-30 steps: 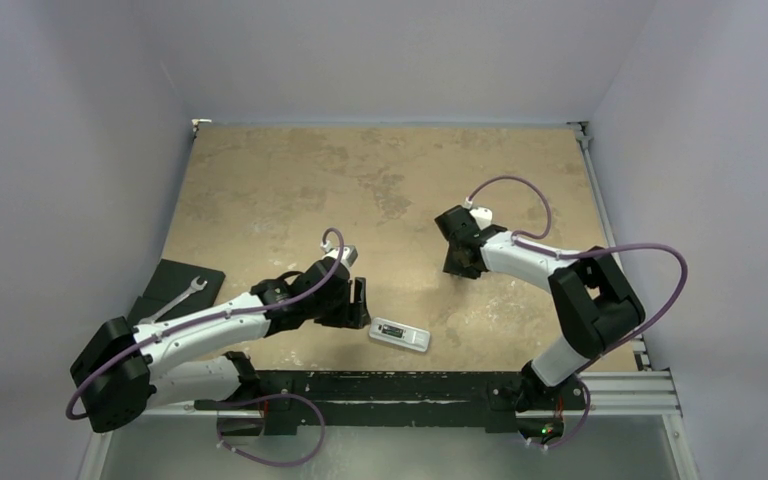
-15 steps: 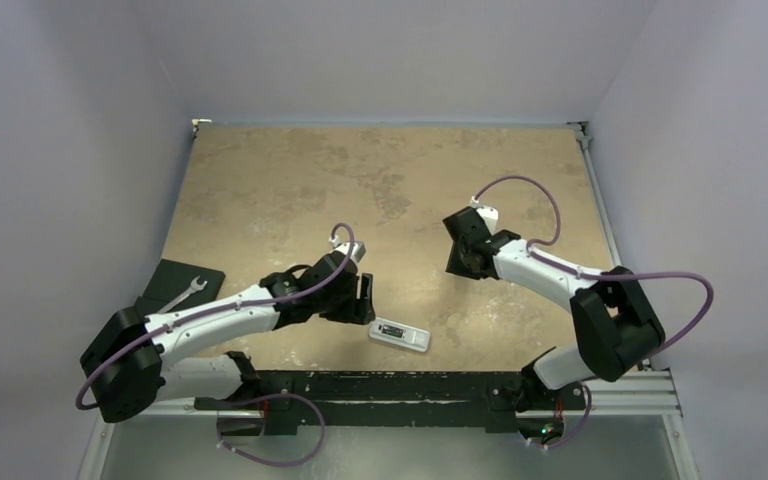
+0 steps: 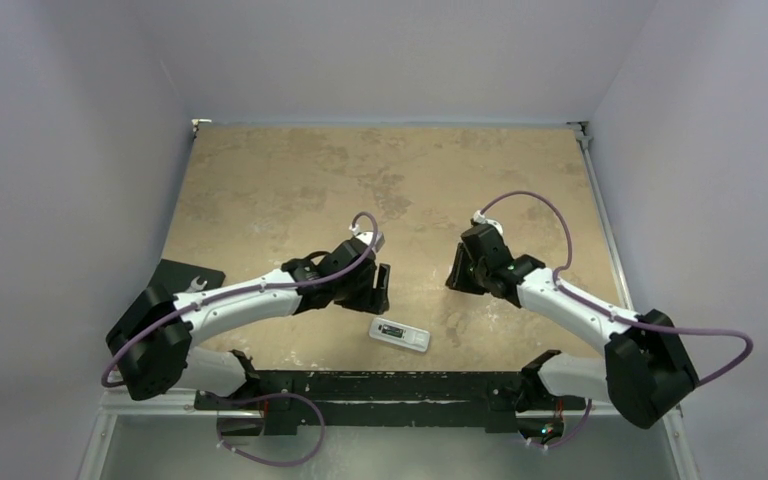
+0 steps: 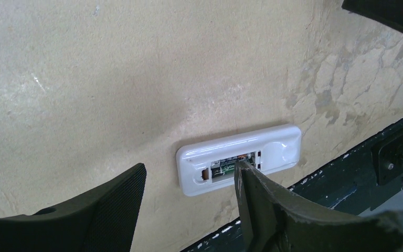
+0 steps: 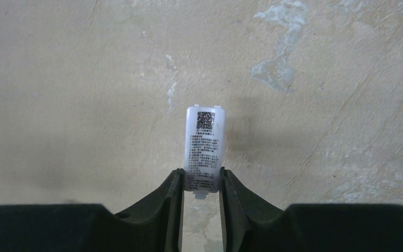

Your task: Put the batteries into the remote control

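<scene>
At right gripper (image 5: 201,176): clamped on a white cover (image 5: 203,142) with a printed label, over the table (image 5: 84,79).
At left gripper (image 4: 189,170): jaws apart, holding nothing, just above the remote (image 4: 273,149).
Remote: lying back up near the table's front edge, with its bay (image 4: 225,168) uncovered. The contents are dark and green, and the batteries cannot be made out.
Far left: wrench (image 3: 197,285) on a dark pad (image 3: 172,272).
</scene>
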You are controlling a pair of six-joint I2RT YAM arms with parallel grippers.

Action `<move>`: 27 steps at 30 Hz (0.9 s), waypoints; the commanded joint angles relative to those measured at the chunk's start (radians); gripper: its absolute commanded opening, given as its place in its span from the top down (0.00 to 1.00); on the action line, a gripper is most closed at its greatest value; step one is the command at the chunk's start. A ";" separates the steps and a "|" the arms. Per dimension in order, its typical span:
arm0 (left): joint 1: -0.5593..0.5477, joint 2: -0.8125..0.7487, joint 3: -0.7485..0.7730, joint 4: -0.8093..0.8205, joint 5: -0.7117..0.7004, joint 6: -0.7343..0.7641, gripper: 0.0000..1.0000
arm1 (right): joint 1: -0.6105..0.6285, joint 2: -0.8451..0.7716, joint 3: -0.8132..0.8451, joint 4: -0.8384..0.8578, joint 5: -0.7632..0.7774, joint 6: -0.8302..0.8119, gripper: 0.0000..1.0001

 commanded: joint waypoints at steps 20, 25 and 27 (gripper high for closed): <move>-0.004 0.191 0.005 0.205 0.215 0.049 0.55 | 0.098 -0.175 -0.090 0.076 -0.161 0.037 1.00; -0.004 0.187 -0.036 0.215 0.243 0.055 0.62 | 0.150 -0.152 -0.064 0.052 -0.132 0.034 1.00; -0.004 0.179 -0.055 0.219 0.249 0.055 0.63 | 0.176 -0.141 -0.049 0.034 -0.101 0.028 1.00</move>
